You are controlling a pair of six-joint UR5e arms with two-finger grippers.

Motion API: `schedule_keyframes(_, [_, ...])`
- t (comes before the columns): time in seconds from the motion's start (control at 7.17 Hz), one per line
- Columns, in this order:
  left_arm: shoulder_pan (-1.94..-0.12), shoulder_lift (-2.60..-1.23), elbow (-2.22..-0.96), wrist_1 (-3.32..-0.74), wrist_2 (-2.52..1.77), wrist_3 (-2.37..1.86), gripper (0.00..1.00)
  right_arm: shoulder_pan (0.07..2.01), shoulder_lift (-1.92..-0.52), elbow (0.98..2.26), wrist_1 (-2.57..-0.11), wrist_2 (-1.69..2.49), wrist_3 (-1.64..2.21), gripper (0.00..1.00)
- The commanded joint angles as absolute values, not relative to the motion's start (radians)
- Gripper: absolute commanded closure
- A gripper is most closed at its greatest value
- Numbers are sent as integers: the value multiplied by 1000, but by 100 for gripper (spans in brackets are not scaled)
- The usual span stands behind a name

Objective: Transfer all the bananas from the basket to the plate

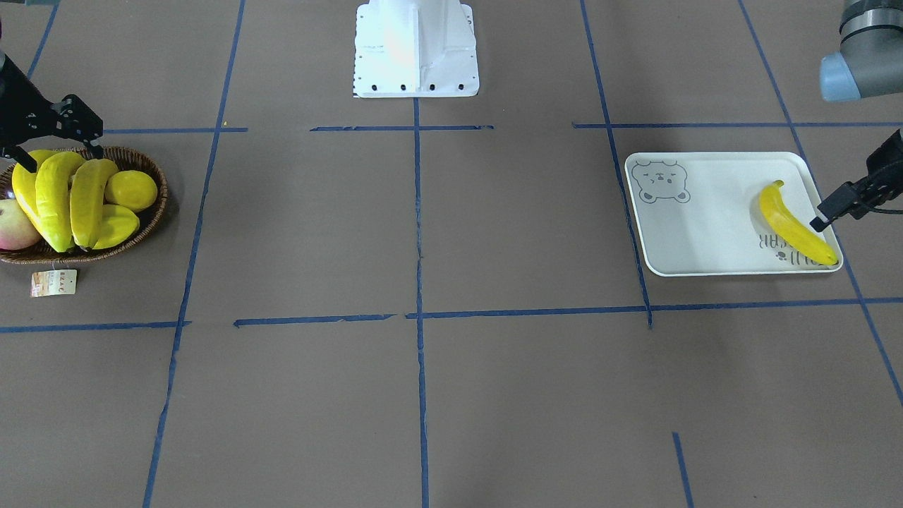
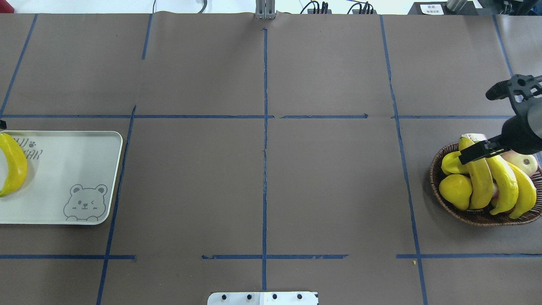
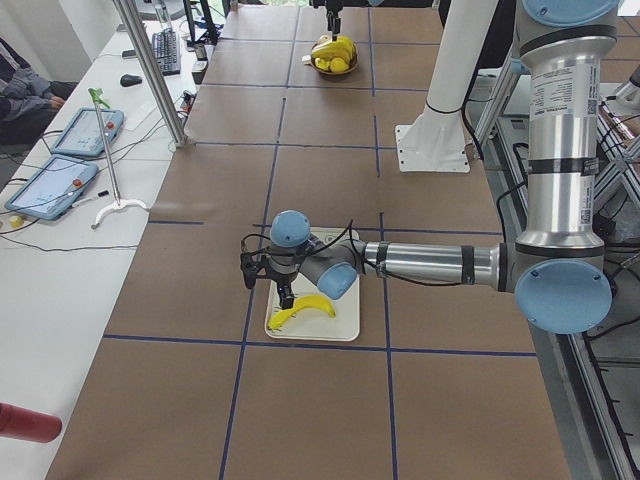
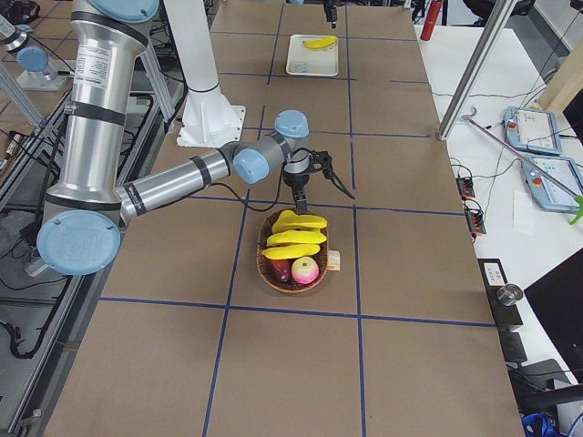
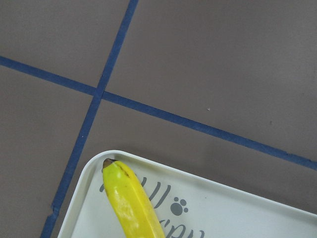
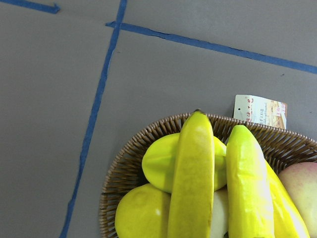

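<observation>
In the overhead view the plate (image 2: 63, 161) runs off the left edge, and the banana (image 2: 12, 165) on it is cut there too — of the left gripper (image 3: 266, 287) only a black sliver shows. The basket (image 2: 435, 182) is clipped at the right edge. From the front, its far-left end and the pink fruit (image 1: 14, 226) are cut off. The third banana (image 6: 286, 218) lies partly hidden behind its neighbour. The paper tag (image 1: 53, 282) — print too small to read.
</observation>
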State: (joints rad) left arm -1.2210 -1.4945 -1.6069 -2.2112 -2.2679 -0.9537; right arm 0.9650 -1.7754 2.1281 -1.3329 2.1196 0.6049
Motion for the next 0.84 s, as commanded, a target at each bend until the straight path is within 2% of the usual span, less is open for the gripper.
schedule_keyframes(0.0, [-1221, -1486, -1618, -2215, -2296, -956, 0, 924, -1796, 2114, -1258, 2063, 725, 7])
schedule_keyframes(0.28, [-1221, -1485, -1617, -2218, -2296, -957, 0, 843, -1795, 2111, -1259, 2025, 782, 16])
schedule_keyframes(0.7, [-1223, -1485, -1615, -2220, -2296, -959, 0, 778, -1847, 2109, -1264, 1953, 775, 17])
